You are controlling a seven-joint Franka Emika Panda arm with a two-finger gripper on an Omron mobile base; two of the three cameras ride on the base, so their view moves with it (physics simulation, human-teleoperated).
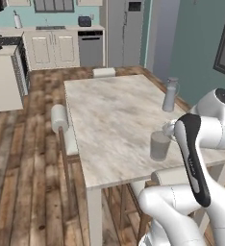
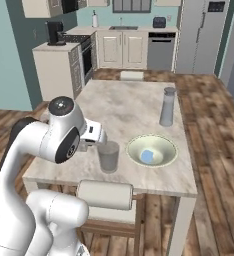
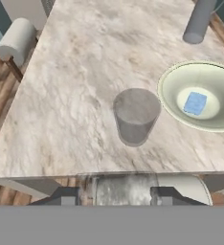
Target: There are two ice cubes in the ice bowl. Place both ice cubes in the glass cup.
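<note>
The glass cup (image 3: 135, 115) stands upright near the table's front edge, also seen as the glass cup (image 1: 159, 145) (image 2: 108, 156). To its right sits the ice bowl (image 3: 169, 91) (image 2: 134, 145), with a pale blue ice cube (image 3: 196, 103) (image 2: 148, 156) lying in its middle. My gripper (image 3: 117, 195) hovers above the table's near edge, short of the cup, shut on a whitish-clear ice cube (image 3: 126, 187) that fills the gap between the fingertips. Inside the cup I cannot make out anything.
A tall grey capped bottle (image 3: 199, 21) (image 2: 167, 107) (image 1: 170, 95) stands behind the bowl. Padded chairs sit at the table's left side (image 1: 59, 117) (image 3: 18, 40), far end (image 2: 131, 75) and near edge (image 2: 105, 195). The marble table (image 1: 109, 115) stretches bare beyond the cup.
</note>
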